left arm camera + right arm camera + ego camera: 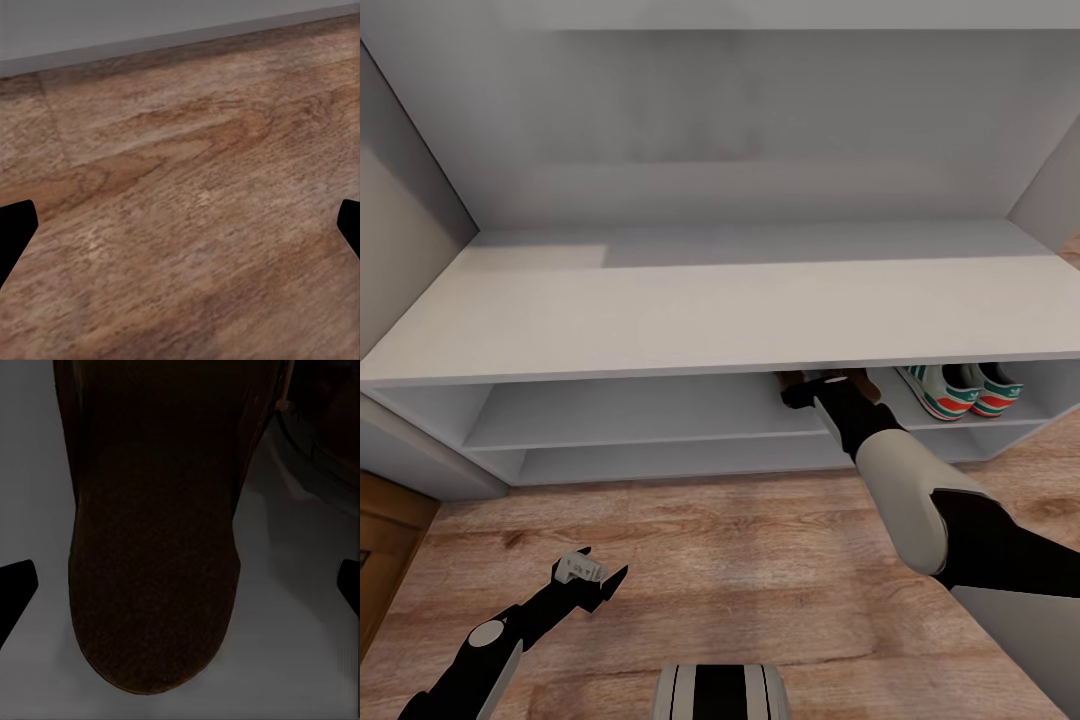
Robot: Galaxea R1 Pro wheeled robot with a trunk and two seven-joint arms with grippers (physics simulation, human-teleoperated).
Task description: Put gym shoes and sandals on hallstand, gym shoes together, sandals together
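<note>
Where shelf (pixel 660 410) meets floor (pixel 760 560), bare planks.

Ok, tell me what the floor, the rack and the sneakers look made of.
Corridor floor: wood-look planks, brown grain and knots, low sheen. Hallstand: smooth matte grey-white board, probably painted or laminated. Gym shoes: white upper with green stripes, likely leather or synthetic; too small to tell.

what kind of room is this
Likely a home entryway or corridor: a low grey-white shoe rack with open shelves, gym shoes on a shelf, and wood-plank floor.
</note>
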